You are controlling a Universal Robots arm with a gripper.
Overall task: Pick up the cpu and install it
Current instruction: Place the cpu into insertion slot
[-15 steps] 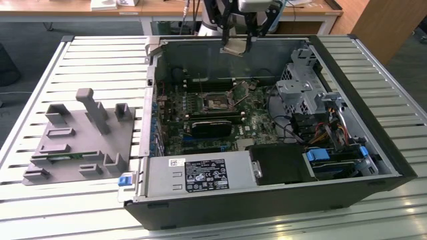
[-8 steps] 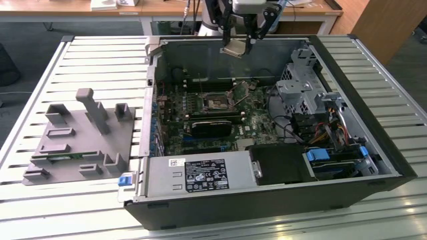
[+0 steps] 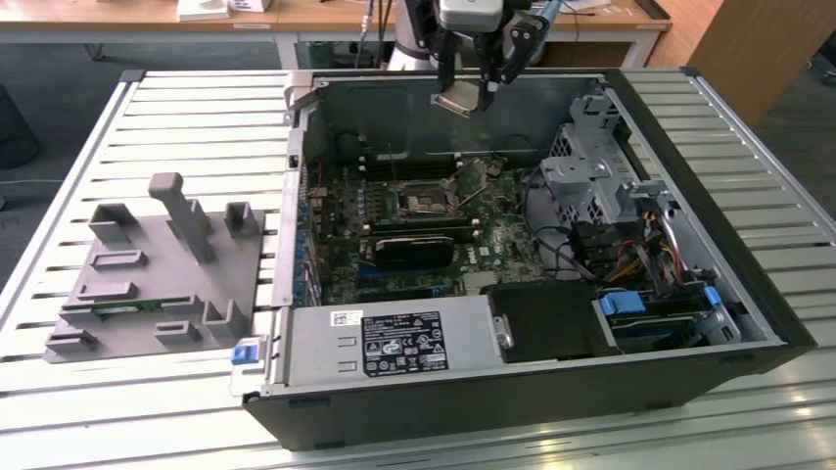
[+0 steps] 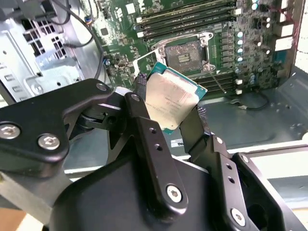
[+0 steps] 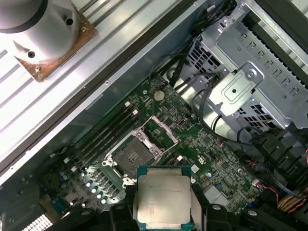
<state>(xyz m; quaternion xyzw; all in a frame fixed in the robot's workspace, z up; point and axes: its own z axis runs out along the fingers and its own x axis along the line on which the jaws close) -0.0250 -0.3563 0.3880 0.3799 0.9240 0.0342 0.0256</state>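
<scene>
The black two-fingered gripper (image 4: 168, 113) holds the small flat square cpu (image 4: 171, 94), which has a silvery-grey metal top and a greenish edge, clamped by opposite edges. The chip hangs above the green motherboard (image 5: 207, 144) inside the open black computer case (image 3: 523, 401), apart from the uncovered metal-framed socket (image 5: 129, 158). In the exterior view it seems tilted.
</scene>
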